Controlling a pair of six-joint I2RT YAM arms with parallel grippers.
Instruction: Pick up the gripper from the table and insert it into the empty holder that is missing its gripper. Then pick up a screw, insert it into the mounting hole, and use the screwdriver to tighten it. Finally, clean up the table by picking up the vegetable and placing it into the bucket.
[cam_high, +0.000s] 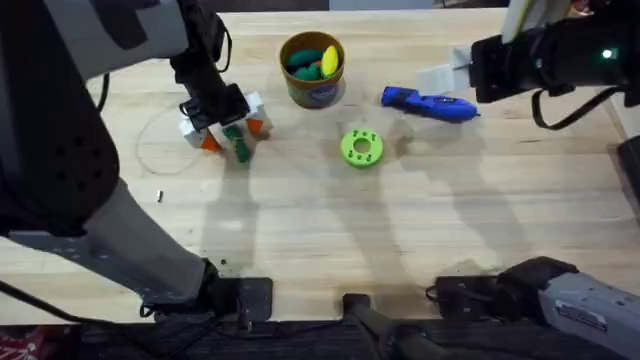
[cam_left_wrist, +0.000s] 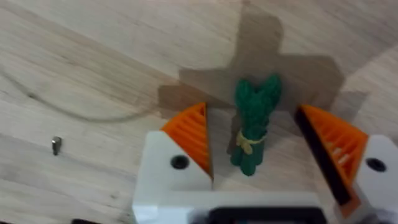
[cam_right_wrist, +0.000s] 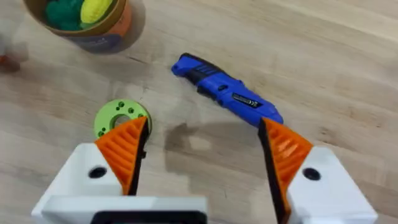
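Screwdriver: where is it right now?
Overhead, the screwdriver lies flat on the table's right half, just right of the bucket, beyond the green disc.

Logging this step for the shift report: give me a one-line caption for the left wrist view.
Left gripper open over the table, a green toy vegetable between its orange pads.

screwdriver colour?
Bright blue screwdriver, with a small label; clearest in the right wrist view.
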